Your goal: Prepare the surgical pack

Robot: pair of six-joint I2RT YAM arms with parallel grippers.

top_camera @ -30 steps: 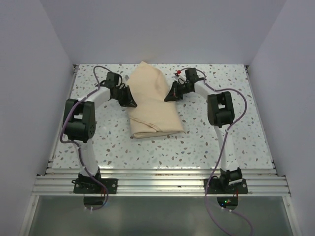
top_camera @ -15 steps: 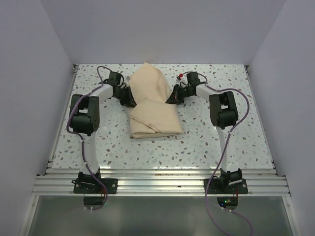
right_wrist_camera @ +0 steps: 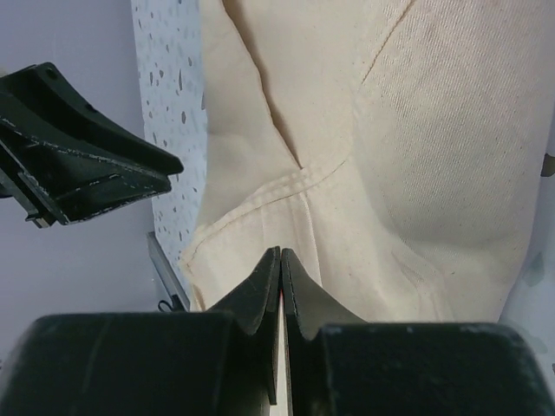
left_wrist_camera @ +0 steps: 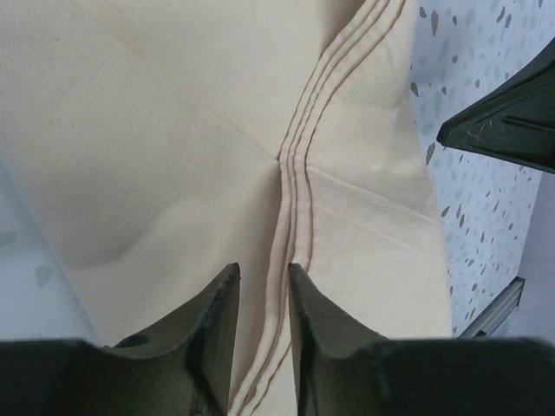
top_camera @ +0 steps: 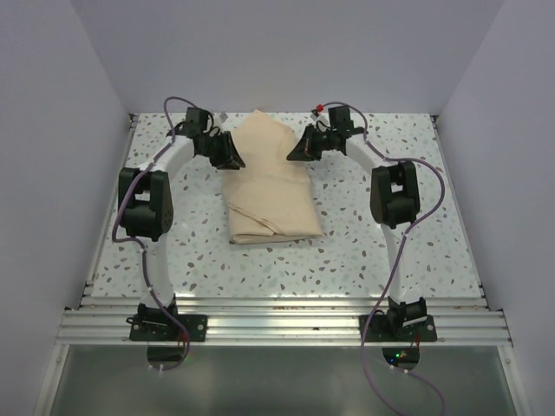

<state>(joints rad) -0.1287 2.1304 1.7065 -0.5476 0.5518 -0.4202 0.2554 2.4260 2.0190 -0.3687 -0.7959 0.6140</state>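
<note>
So my left claw (left_wrist_camera: 263, 277) is part open over the surgical pack (top_camera: 269, 186) hem, right claw (right_wrist_camera: 280, 256) pinched shut on its edge, prob to hold the fold taut.

Table top (top_camera: 373, 251): white, terrazzo-like, scattered grey and brown flecks; matte; runs wall to wall across the middle of the overhead view. Back wall (top_camera: 286, 52), left wall (top_camera: 52, 173), right wall (top_camera: 512, 156): plain pale lavender-grey, unmarked; all three meet the table's edges and box it in on three sides. Near edge: aluminium rails (top_camera: 277, 325), silver, slotted, several lying side by side across the width; a few small dark specks along the seam where rail meets table. Below the rails: smooth grey panel (top_camera: 277, 381), faintly glossy, soft reflection; material unclear. Wrist views: same flecked surface at the margins; lavender wall behind.
</note>
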